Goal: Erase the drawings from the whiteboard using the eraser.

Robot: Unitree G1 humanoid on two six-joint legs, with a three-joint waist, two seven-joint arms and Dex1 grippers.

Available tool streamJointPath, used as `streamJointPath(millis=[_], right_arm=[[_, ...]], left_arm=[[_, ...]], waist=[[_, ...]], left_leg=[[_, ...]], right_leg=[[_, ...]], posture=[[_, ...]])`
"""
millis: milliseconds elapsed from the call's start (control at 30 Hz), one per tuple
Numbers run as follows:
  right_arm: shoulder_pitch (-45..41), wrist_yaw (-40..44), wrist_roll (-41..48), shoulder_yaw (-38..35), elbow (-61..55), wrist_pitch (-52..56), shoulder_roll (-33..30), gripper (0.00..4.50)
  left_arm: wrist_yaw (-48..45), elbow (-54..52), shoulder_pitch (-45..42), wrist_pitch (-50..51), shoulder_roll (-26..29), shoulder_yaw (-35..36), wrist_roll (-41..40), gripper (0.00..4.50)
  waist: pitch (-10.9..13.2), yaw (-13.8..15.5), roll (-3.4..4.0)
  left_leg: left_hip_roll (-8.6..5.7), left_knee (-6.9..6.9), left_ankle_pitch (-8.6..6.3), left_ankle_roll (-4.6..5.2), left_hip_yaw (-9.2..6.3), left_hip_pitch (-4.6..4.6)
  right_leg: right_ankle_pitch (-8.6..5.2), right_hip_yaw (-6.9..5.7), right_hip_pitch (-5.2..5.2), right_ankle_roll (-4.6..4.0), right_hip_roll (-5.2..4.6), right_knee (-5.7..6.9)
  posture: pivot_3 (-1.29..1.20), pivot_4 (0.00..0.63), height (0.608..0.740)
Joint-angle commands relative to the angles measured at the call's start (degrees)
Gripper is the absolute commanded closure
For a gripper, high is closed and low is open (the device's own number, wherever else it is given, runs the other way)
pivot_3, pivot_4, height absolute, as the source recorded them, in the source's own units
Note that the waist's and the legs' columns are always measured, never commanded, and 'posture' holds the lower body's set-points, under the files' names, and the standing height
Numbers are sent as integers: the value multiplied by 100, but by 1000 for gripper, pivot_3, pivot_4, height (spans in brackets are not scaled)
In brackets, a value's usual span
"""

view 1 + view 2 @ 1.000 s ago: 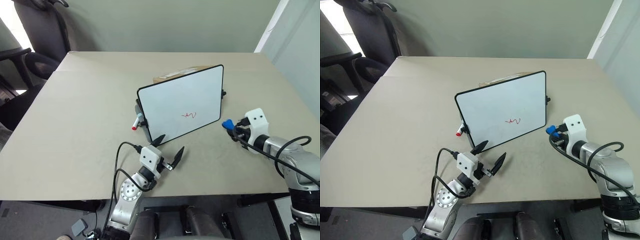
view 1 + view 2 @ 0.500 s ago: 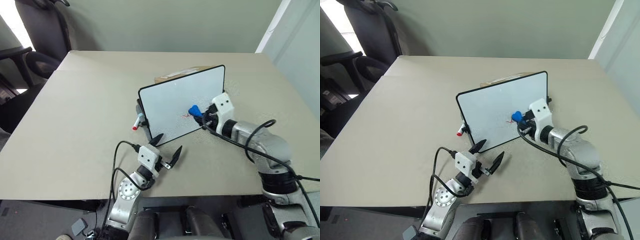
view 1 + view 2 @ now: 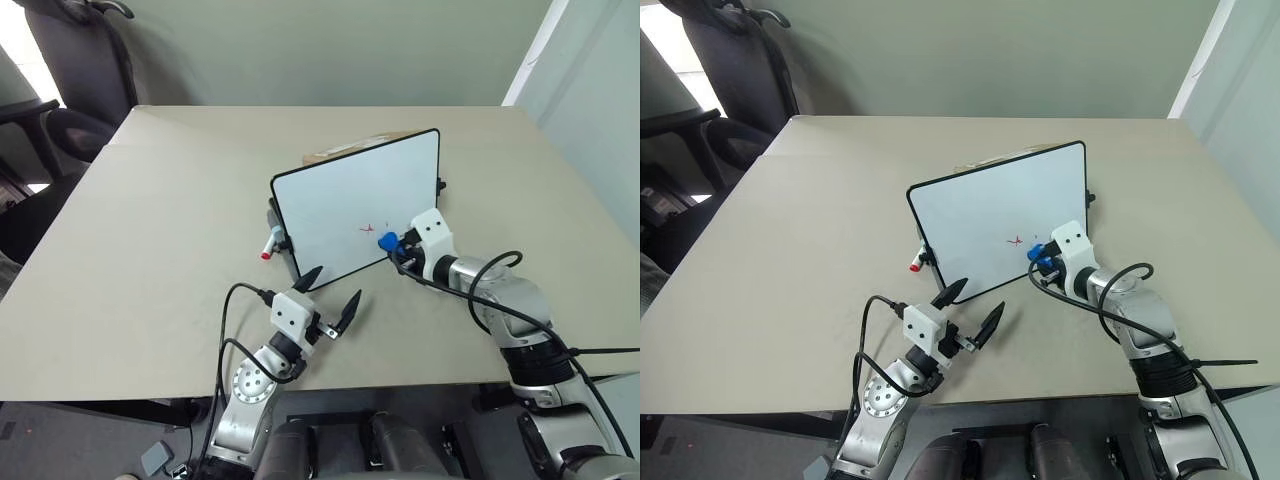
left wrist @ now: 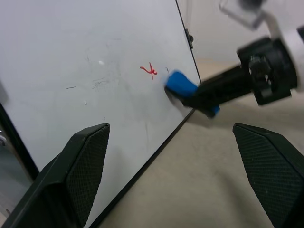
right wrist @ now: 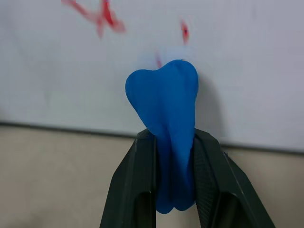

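Observation:
The whiteboard (image 3: 340, 200) stands tilted on the table, leaning back. The drawings (image 3: 368, 229) are small red marks low on its right half, seen closer as drawings (image 4: 151, 71). My right gripper (image 3: 393, 244) is shut on the blue eraser (image 3: 385, 240). The eraser's tip (image 5: 164, 95) rests against the board just below and right of the red marks (image 5: 102, 16). My left gripper (image 3: 336, 288) hovers open and empty in front of the board's lower edge, its fingers (image 4: 83, 161) spread wide.
A white marker with a red tip (image 3: 268, 247) lies at the board's left foot. A brown cardboard box (image 3: 335, 152) sits behind the board. An office chair (image 3: 60, 90) stands off the table's far left corner. Bare tan tabletop (image 3: 160, 230) surrounds the board.
My right gripper carried the eraser from the right of the board leftward onto its face, then slightly down. The red squiggle is smaller and broken up. The left gripper stayed put.

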Motion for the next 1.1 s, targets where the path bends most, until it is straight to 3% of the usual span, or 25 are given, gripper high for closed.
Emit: streamJointPath(millis=[33, 500, 867, 1100], right_arm=[[-86, 8, -137, -7, -70, -25, -31, 3571], [-820, -25, -7, -392, -748, 214, 139, 3571], [3, 24, -328, 96, -249, 316, -6, 3571], [-102, 22, -406, 91, -256, 202, -26, 3571]], left_arm=[[8, -264, 7, -26, -4, 15, -20, 0], [-51, -294, -4, 21, 37, 21, -55, 0], [8, -329, 39, 9, 40, 43, -55, 0], [2, -272, -15, 9, 58, 63, -58, 0]], waist=[[0, -8, 0], [0, -63, 1], [-1, -55, -1], [-1, -55, -1]], left_leg=[[0, 0, 1, -1, 0, 0], [0, -12, 2, -5, 0, -22], [1, -11, -7, -4, 0, -21], [1, -9, -2, -2, -3, -9]], right_leg=[[1, 0, 0, 0, 0, 1], [-5, 0, -26, -12, 1, -1], [-22, 0, -22, -13, 1, -1], [-11, 0, -17, -7, 1, 1]], posture=[[0, 150, 740], [0, 150, 740], [0, 150, 740], [0, 150, 740]])
